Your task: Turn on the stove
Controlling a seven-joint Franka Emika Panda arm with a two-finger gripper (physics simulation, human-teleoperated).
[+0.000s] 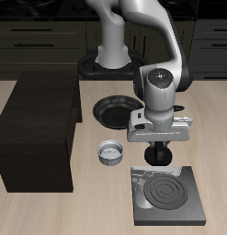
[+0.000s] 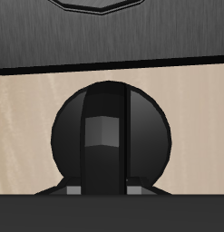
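The stove (image 1: 166, 195) is a flat dark-grey square plate near the table's front edge, and its ring coil (image 1: 167, 192) is dark. My gripper (image 1: 161, 158) is lowered at the stove's back edge and the knob shows below it in the exterior view. In the wrist view the round black knob (image 2: 112, 136) with its raised bar fills the middle, very close below the gripper. The stove's dark body (image 2: 112, 36) lies beyond it. My fingers merge with the dark knob, so I cannot tell how the jaws stand.
A round black frying pan (image 1: 113, 110) lies behind the stove toward the table's middle. A small grey bowl (image 1: 109, 153) sits beside the stove. A big dark box-like cabinet (image 1: 39, 133) stands along the table's side.
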